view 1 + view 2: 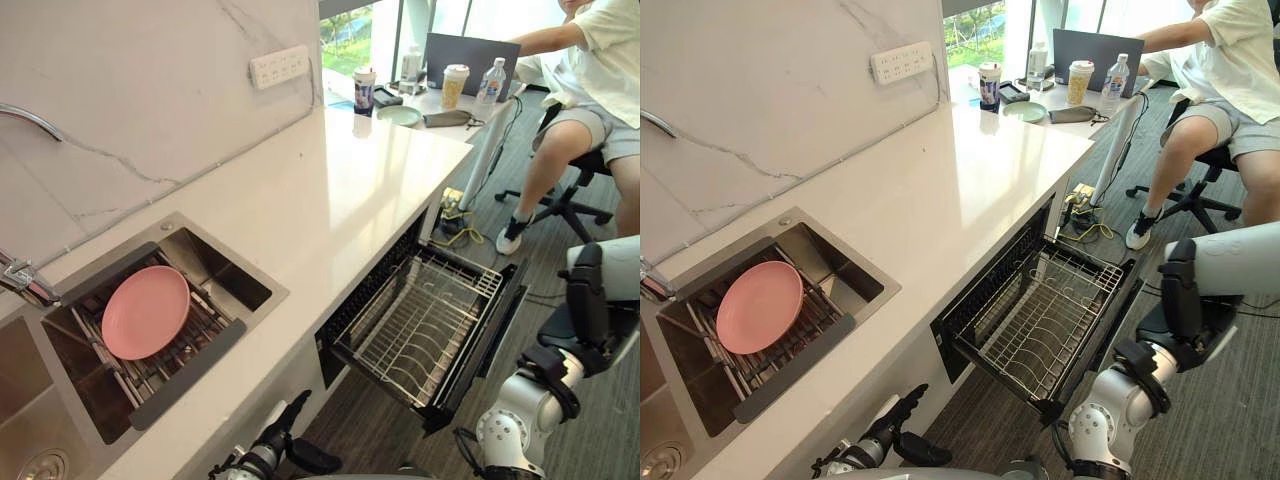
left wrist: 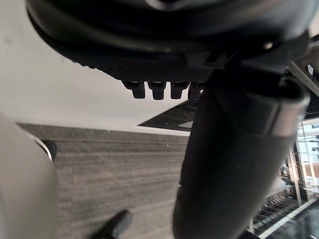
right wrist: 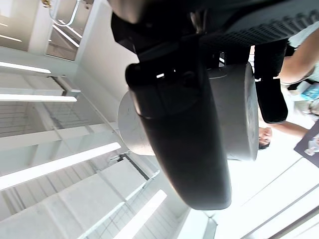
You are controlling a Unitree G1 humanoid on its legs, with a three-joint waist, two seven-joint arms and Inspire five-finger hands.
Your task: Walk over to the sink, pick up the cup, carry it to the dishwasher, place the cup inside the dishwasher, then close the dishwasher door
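Between the thumb and fingers of the right robot hand (image 3: 184,144), a grey cup (image 3: 238,112) is clamped, its round wall showing past the thumb. Low at the near edge, the left robot hand (image 1: 287,446) hangs with fingers loosely apart, holding nothing. Under the white bench (image 1: 340,190) the dishwasher (image 1: 498,316) stands open, its wire rack (image 1: 415,330) pulled out. Left of it, a pink plate (image 1: 145,312) leans in the sink (image 1: 215,265).
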